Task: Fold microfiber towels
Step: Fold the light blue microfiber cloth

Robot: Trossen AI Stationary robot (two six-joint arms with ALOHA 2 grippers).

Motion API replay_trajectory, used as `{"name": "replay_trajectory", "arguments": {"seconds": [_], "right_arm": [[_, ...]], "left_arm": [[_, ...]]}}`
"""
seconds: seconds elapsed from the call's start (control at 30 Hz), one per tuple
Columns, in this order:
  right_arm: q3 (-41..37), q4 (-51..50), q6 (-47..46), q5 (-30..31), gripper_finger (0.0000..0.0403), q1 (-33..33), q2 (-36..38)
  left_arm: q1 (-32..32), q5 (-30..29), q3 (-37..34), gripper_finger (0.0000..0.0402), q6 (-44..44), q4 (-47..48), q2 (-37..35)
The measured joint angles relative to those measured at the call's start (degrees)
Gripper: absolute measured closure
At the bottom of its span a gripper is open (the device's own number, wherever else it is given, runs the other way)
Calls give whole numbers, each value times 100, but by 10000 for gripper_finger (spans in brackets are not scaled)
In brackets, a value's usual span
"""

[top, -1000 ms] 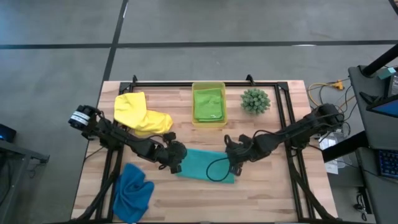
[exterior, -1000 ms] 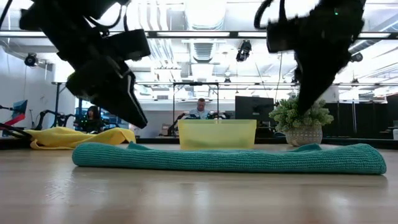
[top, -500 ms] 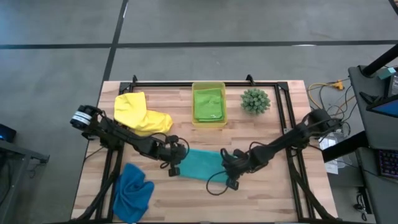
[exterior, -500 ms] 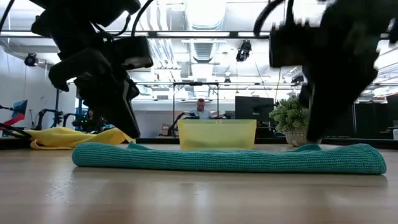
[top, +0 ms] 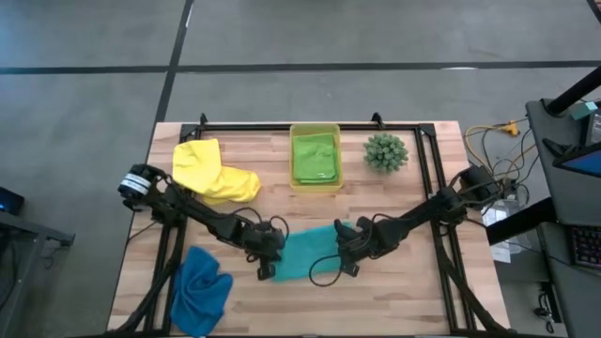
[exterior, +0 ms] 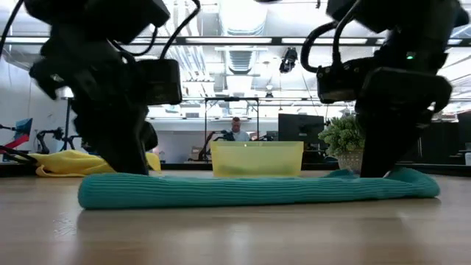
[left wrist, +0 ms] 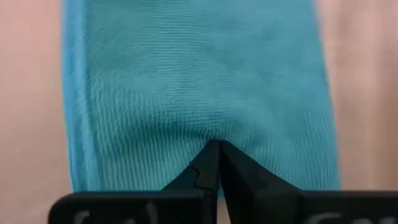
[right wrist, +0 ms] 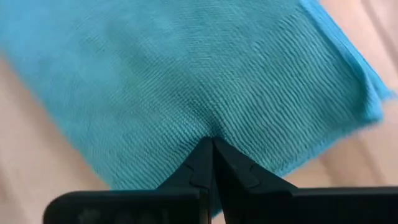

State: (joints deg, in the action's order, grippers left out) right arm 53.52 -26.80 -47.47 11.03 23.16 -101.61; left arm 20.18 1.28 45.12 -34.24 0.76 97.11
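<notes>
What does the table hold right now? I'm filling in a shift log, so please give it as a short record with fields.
scene: wooden table, two arms
teal towel: folded strip at table centre, pinched at both ends
left gripper: shut on the teal towel's left end
right gripper: shut on the teal towel's right end
yellow towel: crumpled, far left
blue towel: crumpled, near left corner
green towel: lying in the bin
plant: right of the bin

2 dark jointed arms, black cables — looped
</notes>
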Motion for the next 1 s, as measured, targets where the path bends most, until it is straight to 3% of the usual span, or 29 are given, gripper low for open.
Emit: {"name": "replay_trajectory", "arguments": {"seconds": [0.13, 0.27, 0.5, 0.73, 0.93, 1.0], "right_arm": [[-1, -158, 518, 2, 394, -240, 6], [-4, -149, 906, 140, 394, -507, -1], [67, -118, 1534, 130, 394, -856, -12], [136, 7, 2073, 84, 394, -975, -31], [131, 194, 2337, 125, 394, -1003, -2], [131, -74, 2170, 498, 394, -947, 170]], "left_arm": [[96, 59, -3, 402, -49, -744, 10], [128, 126, 90, 402, -621, -796, 184], [327, 571, 657, 401, -1341, -945, 1091], [590, 596, 1584, 401, -1342, -981, 1858], [605, 631, 1822, 401, -1340, -1117, 1981], [610, 544, 1827, 401, -1327, -1064, 1864]]}}
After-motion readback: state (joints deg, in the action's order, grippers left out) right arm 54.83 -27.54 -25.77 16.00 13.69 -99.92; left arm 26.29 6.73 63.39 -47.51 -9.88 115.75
